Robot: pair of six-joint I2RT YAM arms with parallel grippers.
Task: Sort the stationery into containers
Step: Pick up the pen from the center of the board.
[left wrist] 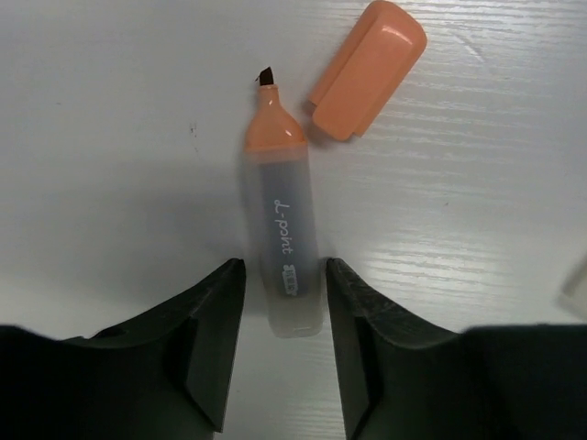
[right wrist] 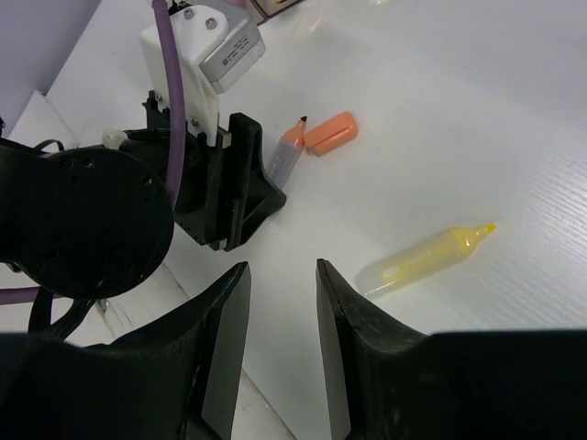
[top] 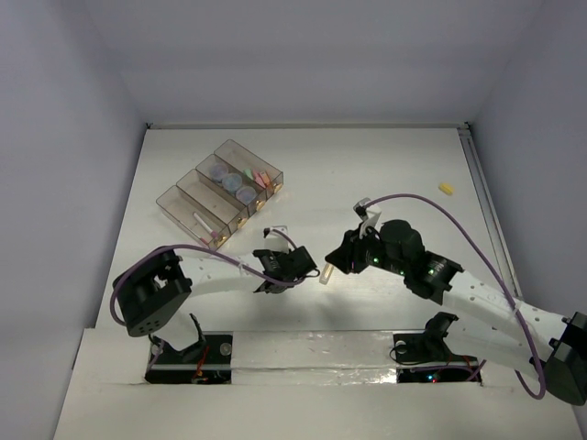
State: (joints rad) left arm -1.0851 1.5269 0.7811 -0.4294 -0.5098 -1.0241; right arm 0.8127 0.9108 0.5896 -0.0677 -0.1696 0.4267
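The left gripper [left wrist: 284, 266] is low on the white table [left wrist: 110, 137], its fingers part open around the back end of an uncapped orange marker [left wrist: 280, 211] and not gripping it. The marker lies flat, tip pointing to 12 o'clock in the left wrist view, and its orange cap [left wrist: 367, 69] lies loose just beside the tip at 1 o'clock.

The right gripper [right wrist: 280, 266] hovers over the table with its fingers apart and nothing between them. A yellow marker [right wrist: 426, 257], also uncapped, lies at 3 o'clock from them.

Seen from above, the row of clear containers [top: 163, 197] sits at 10 o'clock from the left gripper, well apart. One compartment holds three round rolls [top: 231, 181], the farthest holds coloured sticks [top: 260, 177], and another holds a white pen [top: 204, 223].
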